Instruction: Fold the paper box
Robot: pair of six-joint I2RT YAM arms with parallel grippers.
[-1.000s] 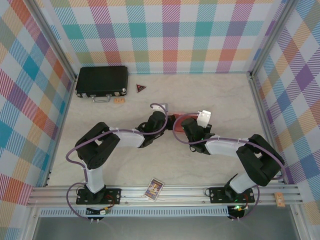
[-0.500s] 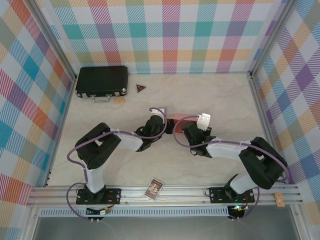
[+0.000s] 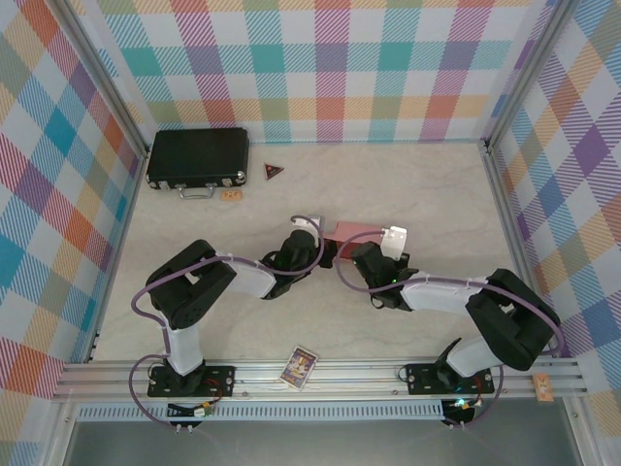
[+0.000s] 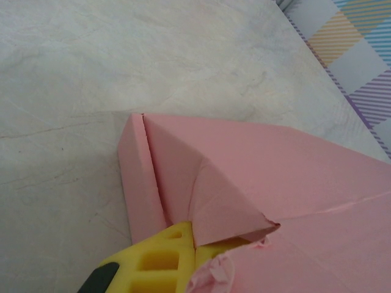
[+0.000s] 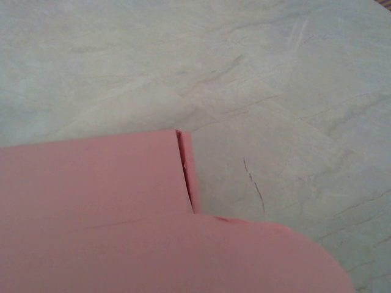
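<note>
The pink thin-card paper box [image 3: 355,231] lies near the middle of the pale marbled tabletop [image 3: 437,194], well apart from the black hard case [image 3: 197,157] at the far left; the left gripper [image 4: 194,253] is clamped on a creased corner flap, yellow fingers [image 4: 153,264] touching the card; the right gripper [image 3: 363,254] is closed at the box's near edge, though whether it pinches the card cannot be told.
</note>
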